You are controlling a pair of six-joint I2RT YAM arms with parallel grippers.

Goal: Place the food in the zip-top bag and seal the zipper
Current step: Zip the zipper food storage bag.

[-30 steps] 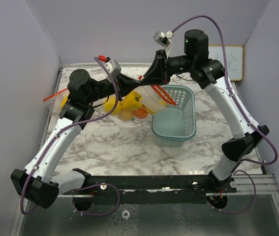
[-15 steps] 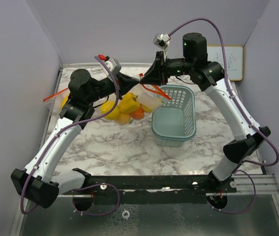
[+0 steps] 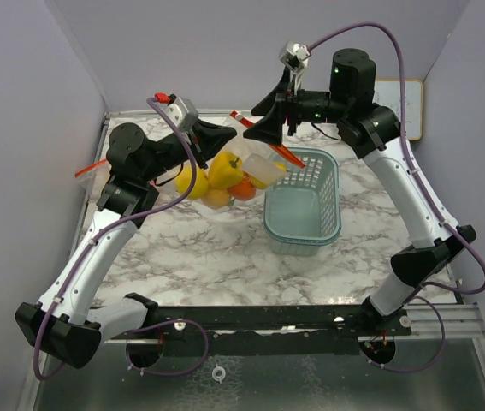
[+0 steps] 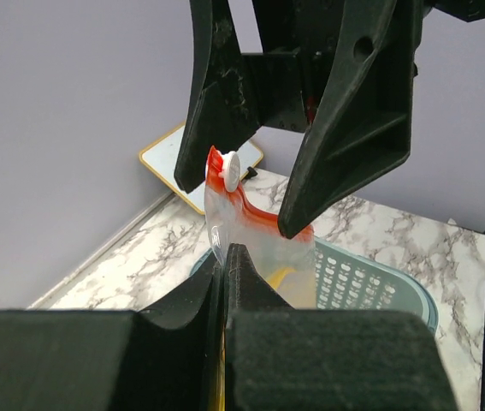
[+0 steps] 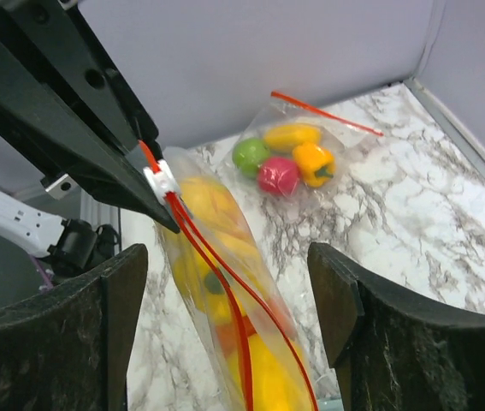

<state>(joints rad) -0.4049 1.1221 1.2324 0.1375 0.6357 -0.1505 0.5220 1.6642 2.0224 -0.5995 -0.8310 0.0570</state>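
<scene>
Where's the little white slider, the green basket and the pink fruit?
white slider [image 4: 231,169]: left wrist view, on its round face.
basket [image 3: 300,243]: top view, on its near wall.
pink fruit [image 5: 278,175]: right wrist view, on its middle.

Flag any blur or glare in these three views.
Top external: evenly lit, sharp, no hard shadows. Left wrist: left fingers dark and blurred, zip-top bag sharp. Right wrist: right fingers blurred up close, second bag crisp.

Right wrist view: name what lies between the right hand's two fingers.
The zip-top bag, with yellow food inside and its red zipper running along it, lies between the open fingers; the right wrist view shows it.
</scene>
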